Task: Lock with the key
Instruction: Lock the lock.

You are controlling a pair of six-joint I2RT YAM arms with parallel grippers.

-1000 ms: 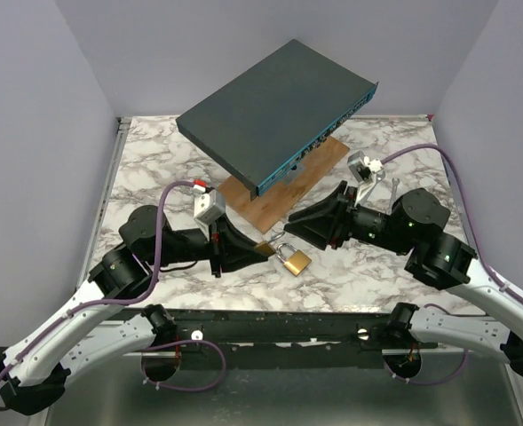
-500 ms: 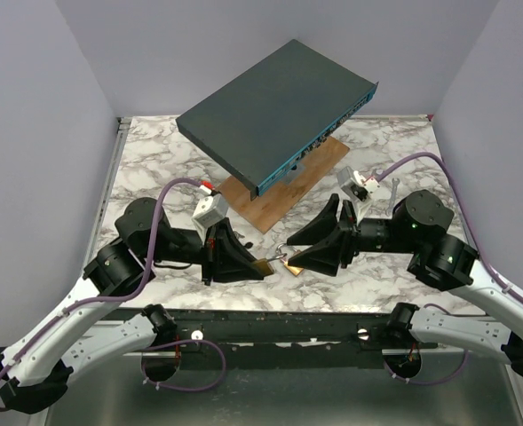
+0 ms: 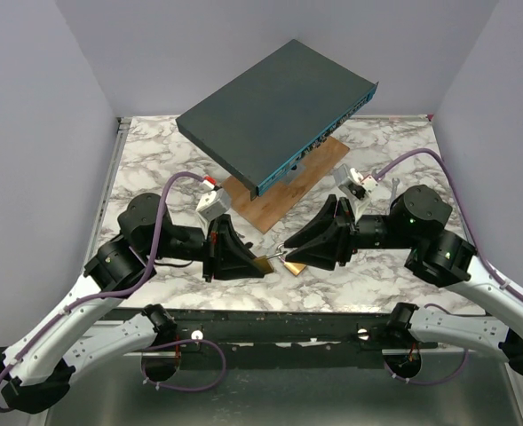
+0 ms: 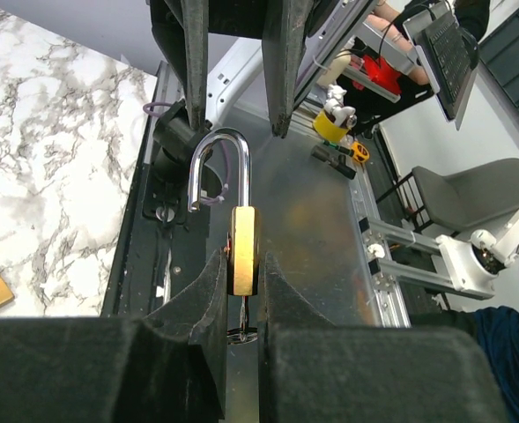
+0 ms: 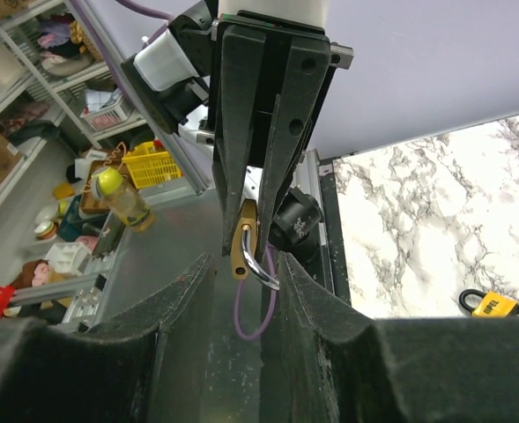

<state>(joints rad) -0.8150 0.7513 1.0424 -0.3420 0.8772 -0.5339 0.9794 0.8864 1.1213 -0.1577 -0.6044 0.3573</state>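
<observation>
The left gripper [image 4: 241,264] is clamped on the brass padlock [image 4: 243,251], held edge-on; its open shackle [image 4: 219,145] reaches between the right gripper [image 5: 246,264] with its fingers parted. Both meet above the marble table [image 3: 154,160], near its front edge.

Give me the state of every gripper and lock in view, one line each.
left gripper: shut on the held padlock, on its body.
held padlock: shackle open, one leg out of the body.
right gripper: open, straddling that shackle.
second padlock: lying on the table, shackle looks closed.
</observation>
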